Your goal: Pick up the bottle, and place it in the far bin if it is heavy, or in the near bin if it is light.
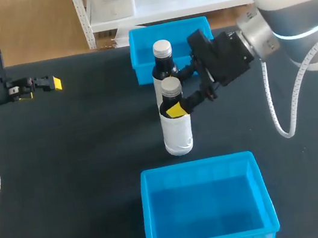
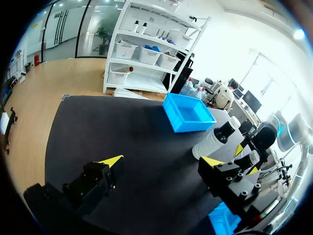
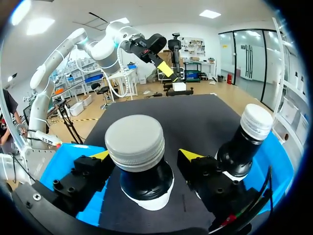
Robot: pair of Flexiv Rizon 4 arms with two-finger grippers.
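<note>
My right hand [image 1: 178, 91] straddles the nearer bottle [image 1: 177, 131] from two o'clock, spread, not yet pinching, seemingly ready to heft it.

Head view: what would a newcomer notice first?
Two dark bottles with grey caps stand one behind the other mid-table. The front bottle has the right gripper around its neck, and the back bottle stands just before the far bin. The bright blue near bin sits at the table's near edge.
</note>
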